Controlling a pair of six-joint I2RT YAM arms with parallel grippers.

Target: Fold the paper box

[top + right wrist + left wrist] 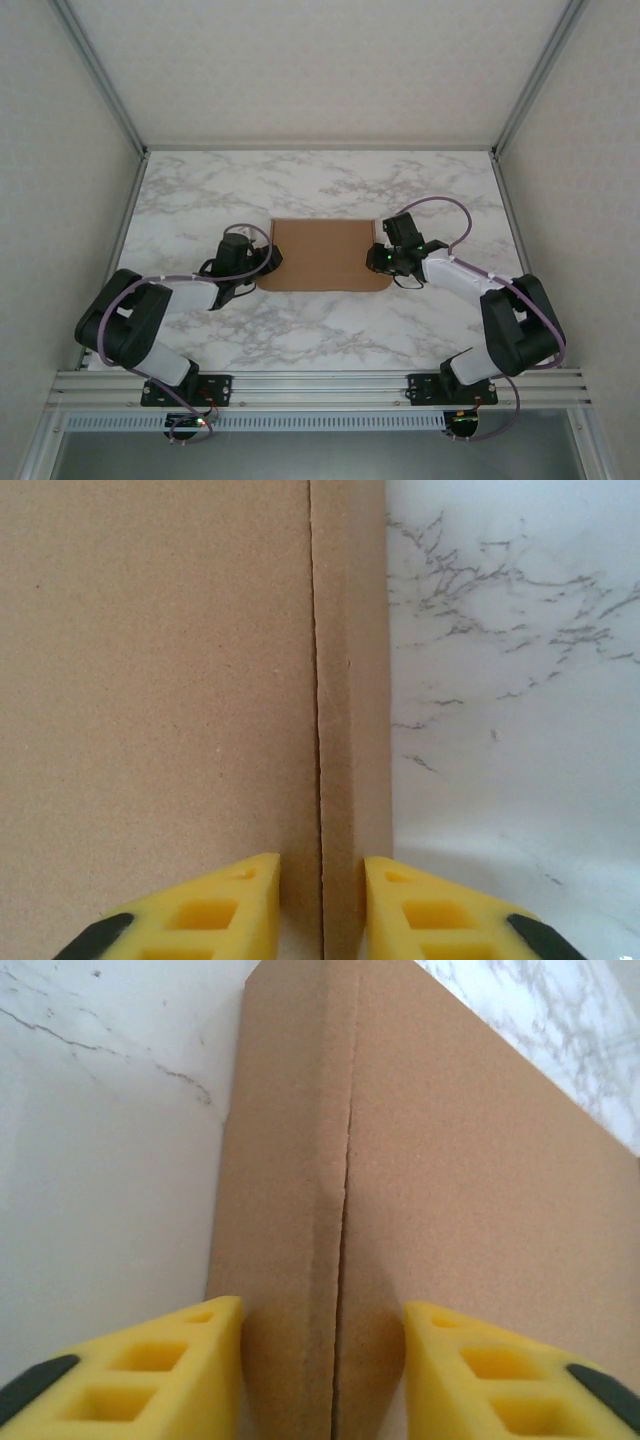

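Box (322,255) lies flat mid-counter (300,335). I see my left fingers (160,1365) partly closed astride its left edge fold. My right fingers (215,910) sit at a narrower gap astride the right edge fold. Can't tell if either actually pinches the cardboard.

Paper box (322,255) lies flat on table (300,190), about mid-table; left gripper (262,262) at box's left edge; right gripper (381,258) at its right edge, directly opposite; each pair of fingers (150,1370) straddles the seam along that edge, inner finger over the box, outer finger toward bare table.
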